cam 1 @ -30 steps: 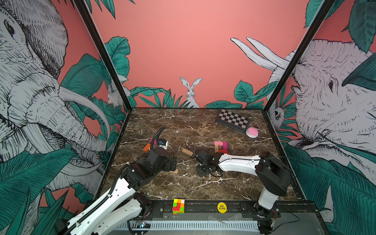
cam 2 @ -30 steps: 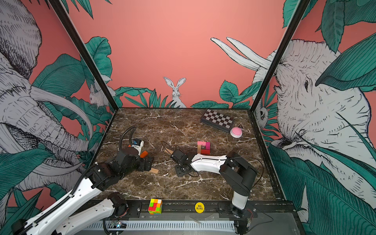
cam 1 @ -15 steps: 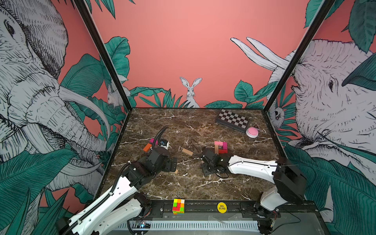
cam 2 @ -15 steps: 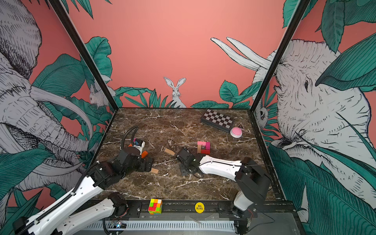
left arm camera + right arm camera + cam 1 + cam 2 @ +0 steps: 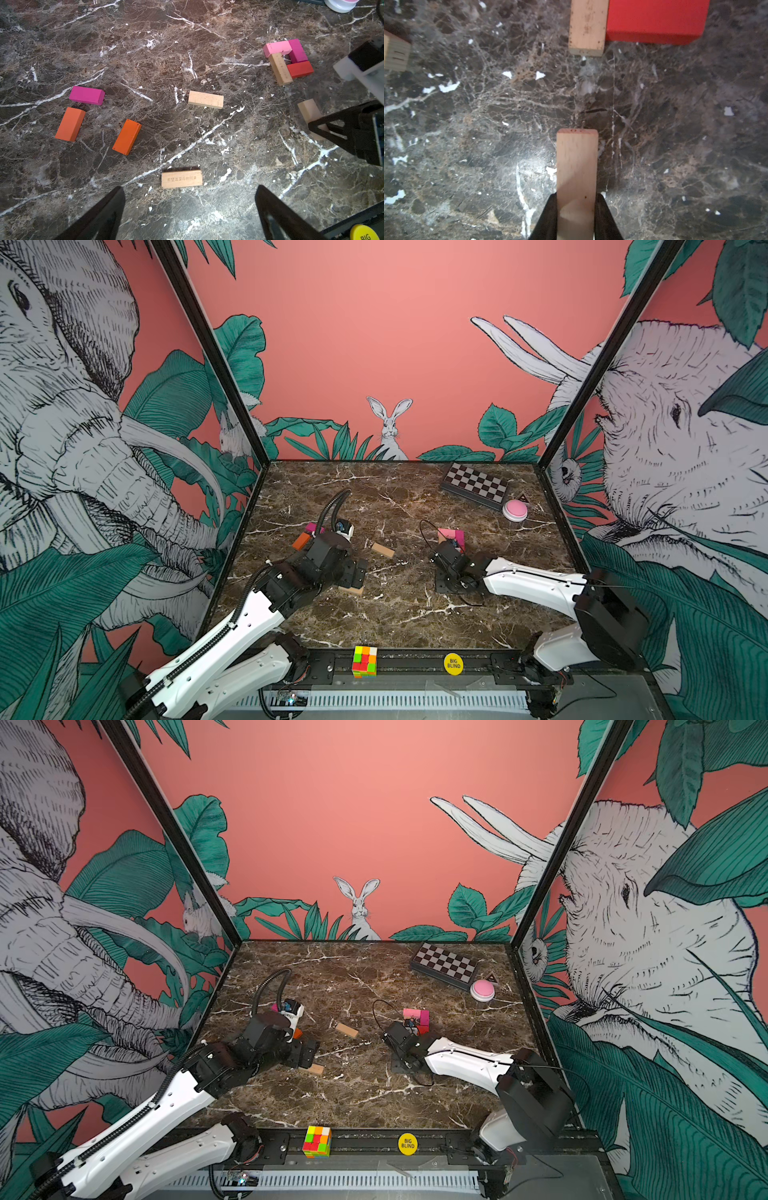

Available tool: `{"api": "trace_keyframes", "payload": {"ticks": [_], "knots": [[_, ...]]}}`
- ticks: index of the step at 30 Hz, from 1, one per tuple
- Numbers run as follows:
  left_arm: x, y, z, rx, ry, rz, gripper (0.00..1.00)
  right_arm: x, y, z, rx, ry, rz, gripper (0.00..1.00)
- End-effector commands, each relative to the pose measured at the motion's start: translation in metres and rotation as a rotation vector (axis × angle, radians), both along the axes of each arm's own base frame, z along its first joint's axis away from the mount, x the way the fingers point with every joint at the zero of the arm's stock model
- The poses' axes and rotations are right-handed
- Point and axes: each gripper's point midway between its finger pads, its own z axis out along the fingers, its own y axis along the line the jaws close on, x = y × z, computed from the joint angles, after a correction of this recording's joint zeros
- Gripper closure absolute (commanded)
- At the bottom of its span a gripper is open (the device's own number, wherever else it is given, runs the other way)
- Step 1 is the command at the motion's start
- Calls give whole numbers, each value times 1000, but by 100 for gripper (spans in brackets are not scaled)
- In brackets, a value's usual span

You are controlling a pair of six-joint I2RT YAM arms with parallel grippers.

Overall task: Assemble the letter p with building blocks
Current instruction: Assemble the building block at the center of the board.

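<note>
Left end effector [image 5: 189, 188]: spread wide and empty. It hangs high above the desk [image 5: 207, 135], with the printed tan block [image 5: 181, 179] below its 2 fingers [image 5: 99, 214] but not touched.
Left group: a magenta block [image 5: 86, 95], an orange block [image 5: 70, 124] and a second orange block [image 5: 127, 137] lie flat, near each other but apart.
Middle: a plain tan block [image 5: 205, 99] lies alone. The printed tan block, with small characters on its top face, lies nearer to the left end effector.
Letter so far: on the right part of the desk, a pink block [image 5: 277, 48], a dark magenta block [image 5: 297, 51], a red block [image 5: 300, 69] and a tan stem block [image 5: 280, 68] touch and close a small square. The tan stem block reaches a little past the red block.
Right end effector [image 5: 577, 199]: pinching the held tan block [image 5: 577, 158] on its 2 long sides, near 1 end. The free end points at the end of the tan stem block, in line with it, with bare desk between them. I cannot tell if it rests on the desk or is lifted a little.
Handling: I judge the blocks light, stiff and not fragile. The faces look smooth, so maybe slippery. It seems best to take hold across the narrow width, on the 2 long sides.
Risk: nothing fixes the square, so a push on the tan stem block could shift it.
</note>
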Motion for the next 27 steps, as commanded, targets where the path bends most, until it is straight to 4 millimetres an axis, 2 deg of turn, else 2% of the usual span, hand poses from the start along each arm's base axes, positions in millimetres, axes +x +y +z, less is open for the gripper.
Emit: {"api": "trace_keyframes", "payload": {"ticks": [1, 7, 15, 17, 27], "knots": [[1, 0, 8, 0, -18, -12, 1, 7, -1, -5, 16, 20, -70, 96], [3, -1, 9, 8, -20, -17, 1, 21, 2, -2, 12, 18, -80, 97], [5, -3, 9, 8, -21, -22, 1, 27, 9, -3, 27, 37, -63, 95], [5, -2, 10, 9, -25, -21, 1, 27, 9, -11, 14, 59, -57, 95], [6, -2, 10, 9, -26, -18, 1, 31, 8, -19, 4, 93, -66, 95]]}}
